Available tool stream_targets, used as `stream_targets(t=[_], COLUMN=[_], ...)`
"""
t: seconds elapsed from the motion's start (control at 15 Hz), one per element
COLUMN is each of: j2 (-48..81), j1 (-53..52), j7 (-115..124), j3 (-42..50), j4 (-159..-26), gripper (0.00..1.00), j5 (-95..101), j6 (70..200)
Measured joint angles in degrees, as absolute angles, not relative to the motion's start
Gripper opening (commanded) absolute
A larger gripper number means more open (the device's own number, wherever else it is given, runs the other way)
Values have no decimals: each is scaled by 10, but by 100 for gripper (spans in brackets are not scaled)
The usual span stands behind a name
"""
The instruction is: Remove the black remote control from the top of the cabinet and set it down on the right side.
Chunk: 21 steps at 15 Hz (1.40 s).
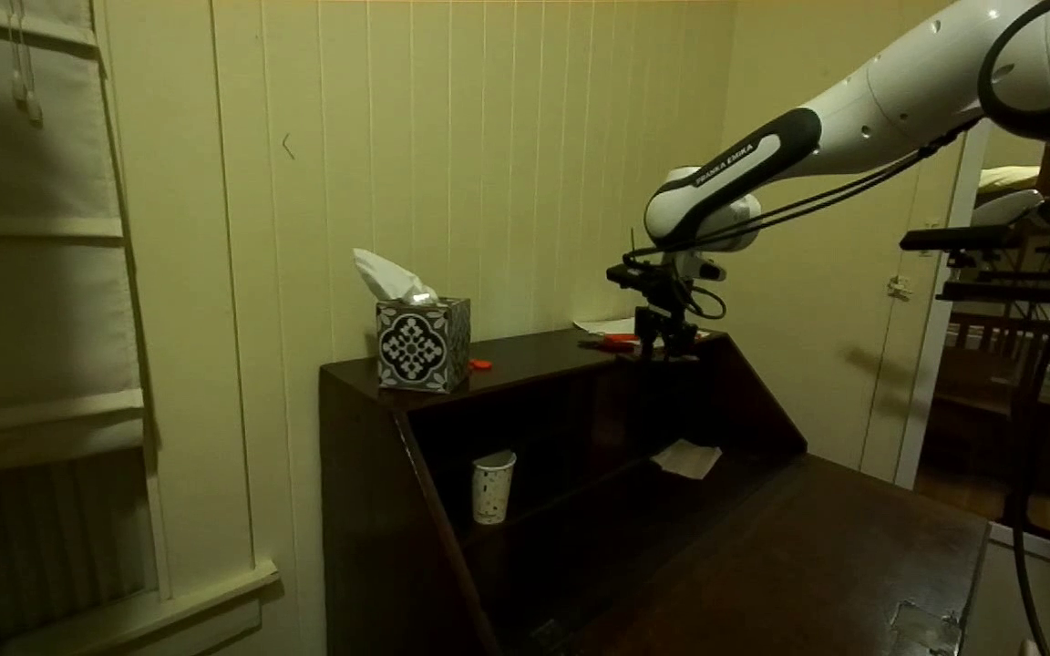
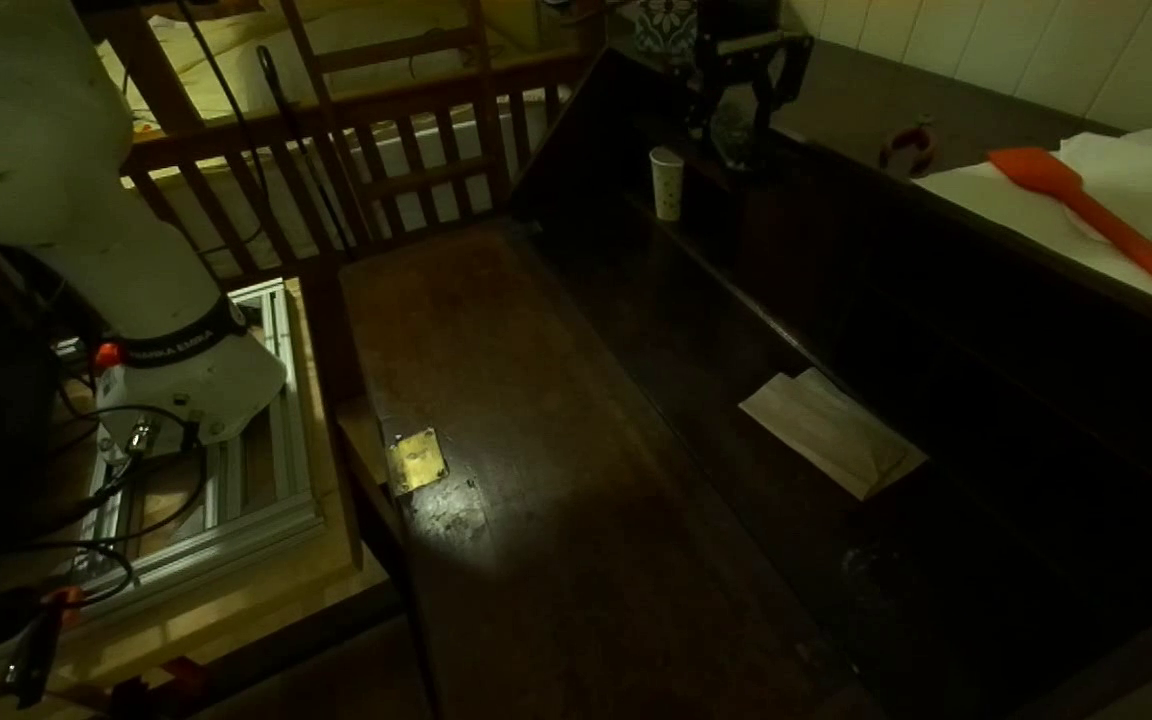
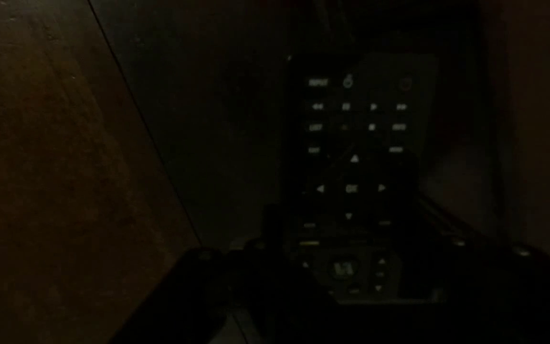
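The tool point(image 2: 734, 127) pinches the black remote control point(image 3: 351, 167), whose buttons show in the wrist view, close to the front edge of the top of the cabinet point(image 1: 534, 357); whether the two touch I cannot tell. Farther along that top stands a patterned tissue box point(image 1: 413, 346), and in an exterior view a red spatula point(image 2: 1111, 225) lies on white paper point(image 2: 996, 203). Inside the cabinet a speckled cup point(image 1: 491, 492) stands upright, well apart from a folded brown paper point(image 2: 826, 430)

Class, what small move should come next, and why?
Probably ease the remote toward the right side without letting go: the wrist view shows the gripper closed on it, and both exterior views show the gripper near the cabinet top, so releasing now seems premature.
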<state>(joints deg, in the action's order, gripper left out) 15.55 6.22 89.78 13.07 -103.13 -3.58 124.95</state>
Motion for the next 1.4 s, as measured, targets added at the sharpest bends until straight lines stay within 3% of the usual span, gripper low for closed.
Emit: stream_targets(t=[0.07, 0.13, 0.47, 0.53, 0.93, 1.4], j2=[150, 145, 147, 147, 158, 233], j1=[66, 69, 72, 72, 86, 211], j7=[901, 904, 890, 890, 883, 761], j3=[134, 137, 135, 135, 139, 180], j4=[-1063, -1095, -1101, -1100, -1101, -1099], gripper=[36, 61, 61, 36, 36, 36], j5=[-38, -43, -43, -43, -57, -156], j6=[1273, 1300, 1306, 1305, 1299, 1320])
